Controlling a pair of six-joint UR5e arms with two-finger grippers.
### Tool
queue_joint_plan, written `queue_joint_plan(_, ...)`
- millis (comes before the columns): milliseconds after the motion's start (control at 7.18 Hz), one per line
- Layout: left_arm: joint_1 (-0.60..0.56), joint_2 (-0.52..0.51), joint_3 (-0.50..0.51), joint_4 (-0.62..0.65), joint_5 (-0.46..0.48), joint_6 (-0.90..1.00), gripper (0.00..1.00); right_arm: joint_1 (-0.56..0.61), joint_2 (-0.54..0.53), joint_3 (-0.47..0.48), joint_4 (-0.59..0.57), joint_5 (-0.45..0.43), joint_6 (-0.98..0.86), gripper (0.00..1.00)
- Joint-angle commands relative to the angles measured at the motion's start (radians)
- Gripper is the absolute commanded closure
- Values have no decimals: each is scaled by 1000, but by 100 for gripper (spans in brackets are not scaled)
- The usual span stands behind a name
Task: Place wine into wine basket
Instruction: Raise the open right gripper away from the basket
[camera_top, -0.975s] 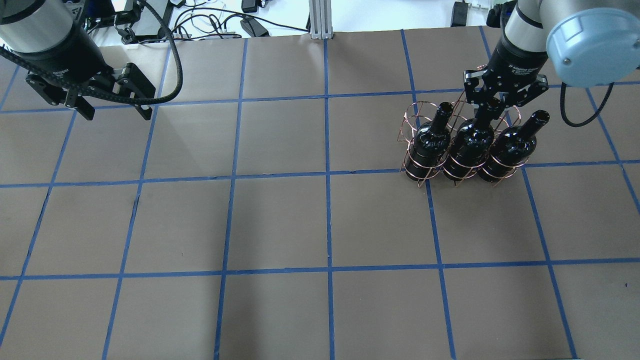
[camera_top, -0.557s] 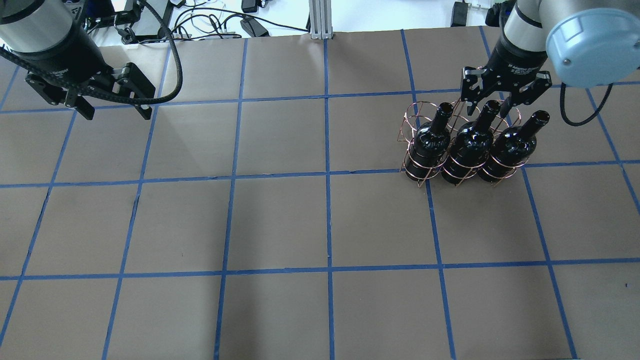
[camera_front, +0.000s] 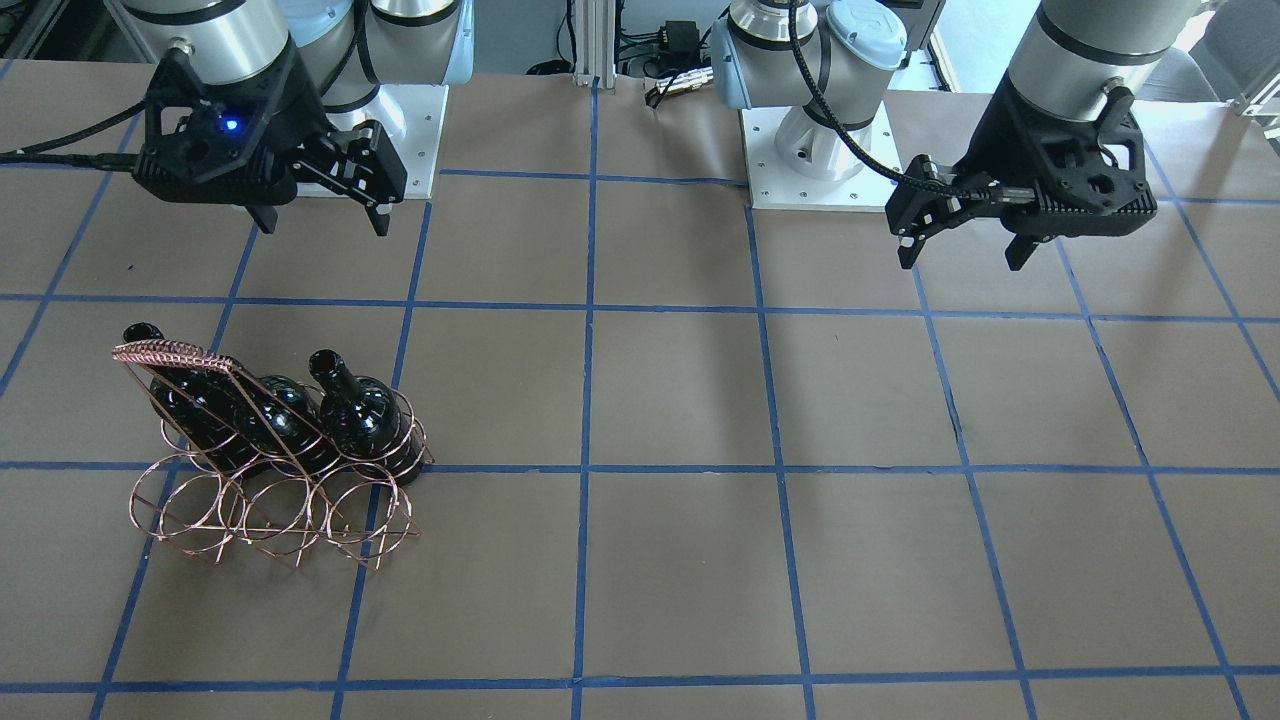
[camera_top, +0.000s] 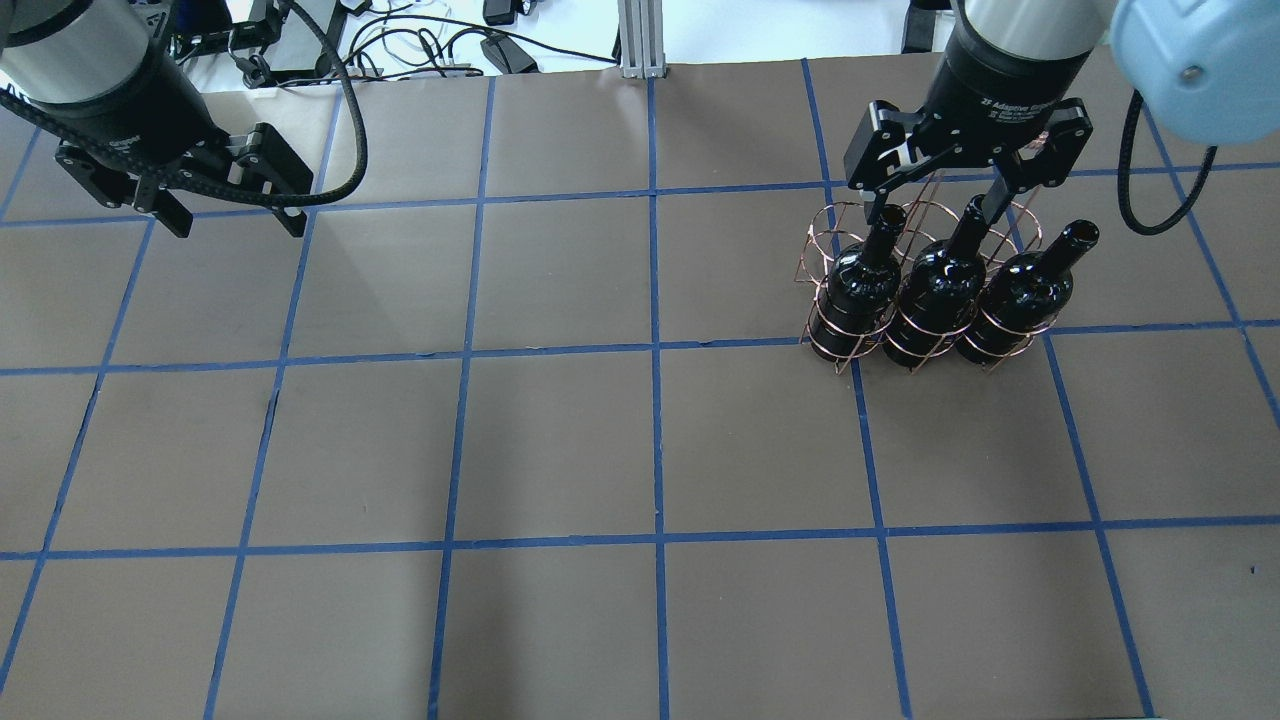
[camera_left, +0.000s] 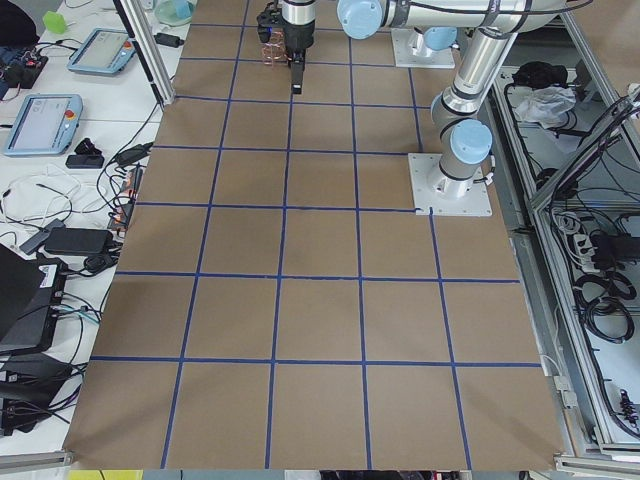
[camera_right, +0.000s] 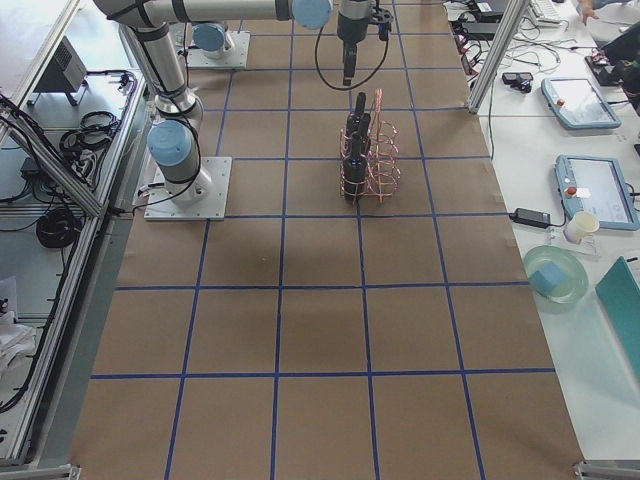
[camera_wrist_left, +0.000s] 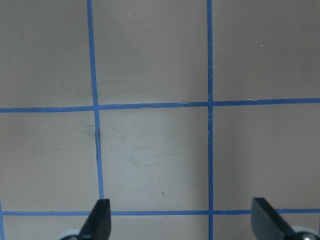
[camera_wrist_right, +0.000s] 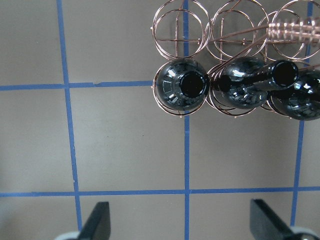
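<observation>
Right end effector (camera_front: 322, 218) rose above blue-gridded table (camera_front: 680, 400).

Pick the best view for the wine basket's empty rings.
Exterior front-facing: the whole wine basket shows unobstructed, its three empty rings nearest the camera. Right wrist-mounted looks straight down but crops its edge. Overhead has the right gripper overlapping the empty row. Exterior right shows it small; exterior left barely.

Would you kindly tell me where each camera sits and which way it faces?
Front: across the table, facing left arm, right arm.
Overhead: behind both arms, looking forward and down.
Left: table's left end; left arm near.
Right: table's right end; right arm near.
Left wrist: straight down, bare table; jaws.
Right wrist: straight down, bottles; jaws.
Front, overhead share the basket.
</observation>
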Motion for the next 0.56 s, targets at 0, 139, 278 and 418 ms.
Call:
queue_joint_plan(0,-1,1,-1,-6,0,0,0,8,-27,-1,37,-3,-9,3)
queue_joint_plan(139,-1,4,-1,-6,4,0,0,4,-27,-1,40,-3,-20,2)
queue_joint_plan(278,-3,3,-1,-8,2,0,0,4,-27,1,37,-1,-47,2)
queue_joint_plan(418,-16,4,-3,-14,7,-1,0,5,-27,10,39,2,-48,3)
